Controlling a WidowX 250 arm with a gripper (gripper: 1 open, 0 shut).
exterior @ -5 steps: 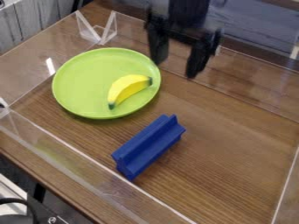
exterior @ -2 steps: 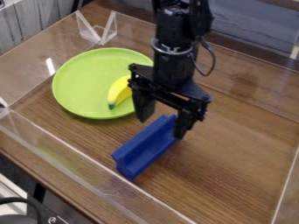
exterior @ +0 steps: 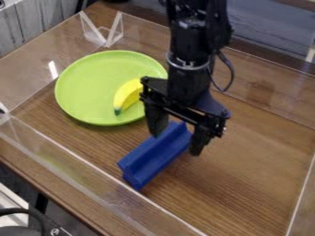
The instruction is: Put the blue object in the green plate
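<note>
The blue object (exterior: pixel 150 159), a deep-blue grooved block, lies on the wooden table right of and in front of the green plate (exterior: pixel 87 83). My gripper (exterior: pixel 180 131) points down over the block's far end, its jaws open. One finger (exterior: pixel 153 121) stands on the plate side of the block and the other finger (exterior: pixel 204 138) on its right. The far end of the block is partly hidden behind the fingers. I cannot tell whether the fingers touch it.
A yellow banana (exterior: pixel 131 94) lies in the plate's right half. Clear acrylic walls (exterior: pixel 74 175) ring the table, with a clear stand (exterior: pixel 101 30) at the back left.
The gripper has come down from the back of the table toward the camera, ending low over the blue block's far end. Its jaws stayed open; block and banana have not moved.
</note>
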